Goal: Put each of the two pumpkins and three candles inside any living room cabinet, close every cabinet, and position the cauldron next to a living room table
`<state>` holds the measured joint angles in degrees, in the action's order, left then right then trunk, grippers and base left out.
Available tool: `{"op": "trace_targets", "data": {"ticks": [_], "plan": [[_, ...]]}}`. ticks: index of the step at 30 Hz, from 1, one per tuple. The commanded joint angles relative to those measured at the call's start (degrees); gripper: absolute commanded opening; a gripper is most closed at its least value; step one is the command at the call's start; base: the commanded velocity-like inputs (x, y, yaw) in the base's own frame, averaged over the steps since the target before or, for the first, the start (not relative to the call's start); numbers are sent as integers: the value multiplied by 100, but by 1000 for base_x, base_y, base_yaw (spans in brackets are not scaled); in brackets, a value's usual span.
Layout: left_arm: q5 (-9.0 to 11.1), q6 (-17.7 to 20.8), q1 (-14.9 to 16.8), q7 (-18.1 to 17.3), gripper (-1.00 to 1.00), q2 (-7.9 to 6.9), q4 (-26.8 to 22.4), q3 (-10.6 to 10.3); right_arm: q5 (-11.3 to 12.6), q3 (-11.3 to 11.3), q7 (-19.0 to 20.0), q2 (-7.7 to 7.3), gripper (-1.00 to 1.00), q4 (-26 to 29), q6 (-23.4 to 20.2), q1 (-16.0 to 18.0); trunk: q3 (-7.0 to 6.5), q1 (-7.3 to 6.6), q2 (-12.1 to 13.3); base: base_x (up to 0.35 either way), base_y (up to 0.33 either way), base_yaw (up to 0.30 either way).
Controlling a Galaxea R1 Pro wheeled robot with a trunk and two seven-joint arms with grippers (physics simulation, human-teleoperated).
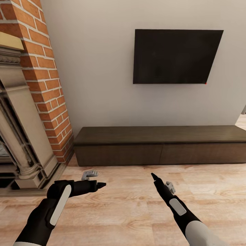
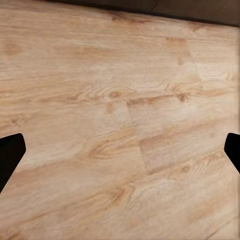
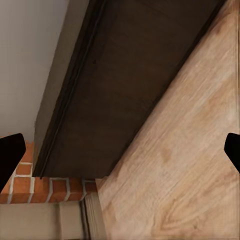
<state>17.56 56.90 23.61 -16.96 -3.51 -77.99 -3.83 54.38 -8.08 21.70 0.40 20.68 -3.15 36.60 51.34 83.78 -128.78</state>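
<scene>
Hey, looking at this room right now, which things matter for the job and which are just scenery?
Job:
cabinet, drawers closed
left gripper, empty
right gripper, empty

Scenery:
television
brick fireplace
wood floor

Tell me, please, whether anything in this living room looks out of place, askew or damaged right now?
Nothing stands out. The cabinet sits flush against the wall with its drawer fronts shut, the TV hangs level, and the wooden floor is unmarked. The left gripper and the right gripper are both open with nothing between the fingers.
</scene>
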Motion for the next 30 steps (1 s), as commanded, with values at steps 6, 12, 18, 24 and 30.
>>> {"op": "trace_targets", "data": {"ticks": [6,12,18,24,30], "plan": [[-42,14,4,-52,100,26,-5,-118,222,-27,-38,-28,100,-2,153,6,5,-1,-2,72,0,0],[4,24,4,-103,100,33,3,-266,248,-20,-43,-31,100,6,204,8,5,-1,-2,169,0,0],[779,60,4,-487,100,-43,23,-793,572,-27,-19,-30,100,3,307,7,5,-1,-2,11,0,0],[1755,75,4,-560,100,-373,7,-1310,1215,-11,20,-8,100,3,414,7,5,-1,-2,0,0,0],[3133,64,22,-558,100,-1091,-20,-1801,1298,-17,24,-30,100,6,515,6,5,-1,-2,70,0,0]]}}
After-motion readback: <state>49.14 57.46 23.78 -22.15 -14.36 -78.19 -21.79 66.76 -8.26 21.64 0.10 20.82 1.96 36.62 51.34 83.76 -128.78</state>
